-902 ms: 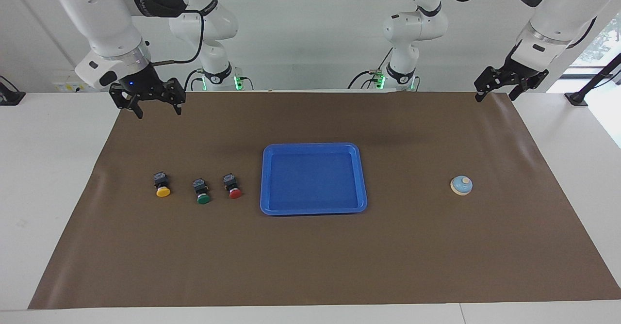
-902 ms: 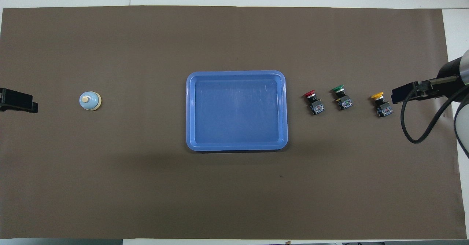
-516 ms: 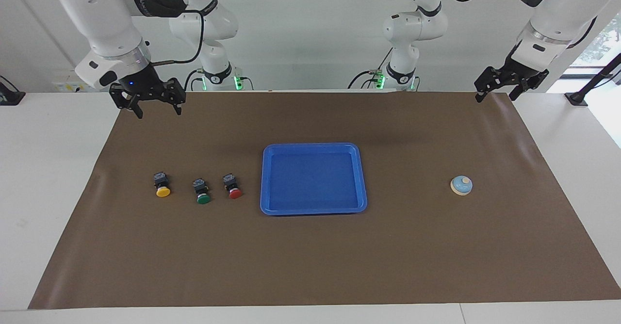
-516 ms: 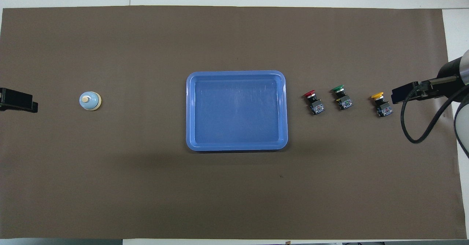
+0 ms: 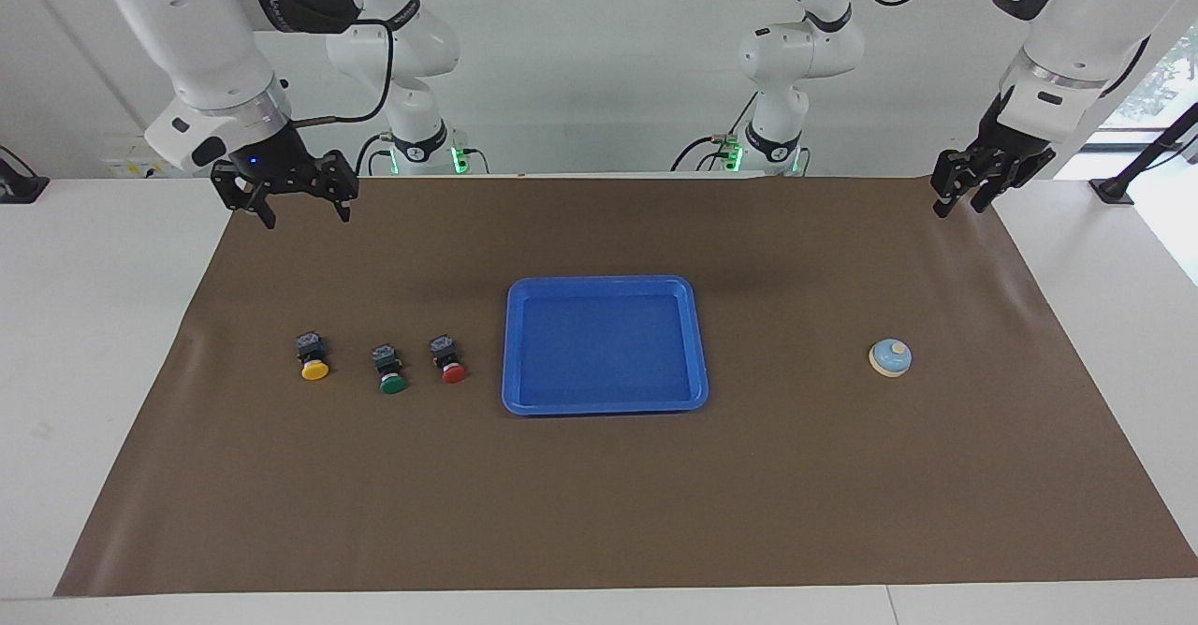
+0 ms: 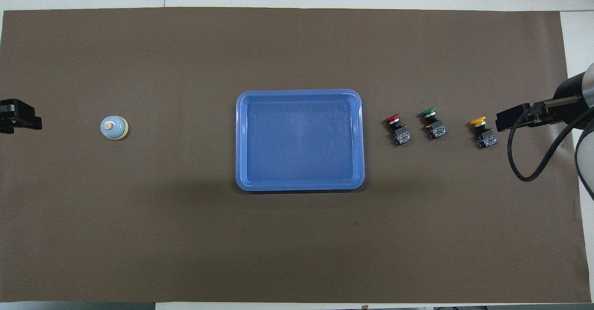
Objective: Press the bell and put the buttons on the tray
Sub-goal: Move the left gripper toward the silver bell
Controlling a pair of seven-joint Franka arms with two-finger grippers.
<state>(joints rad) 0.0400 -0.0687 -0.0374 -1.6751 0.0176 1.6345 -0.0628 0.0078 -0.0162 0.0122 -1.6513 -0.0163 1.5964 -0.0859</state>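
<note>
Tray bare; right fingers spread, left gripper grip-state unclear.

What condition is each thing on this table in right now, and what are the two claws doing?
Bell: upright on the brown mat, untouched.
Yellow button: lying on the mat, not on the tray.
Green button: same.
Red button: same, closest to the tray.
Tray: empty.
Left gripper: raised over the mat's left edge, holding nothing.
Right gripper: open, raised, holding nothing.
</note>
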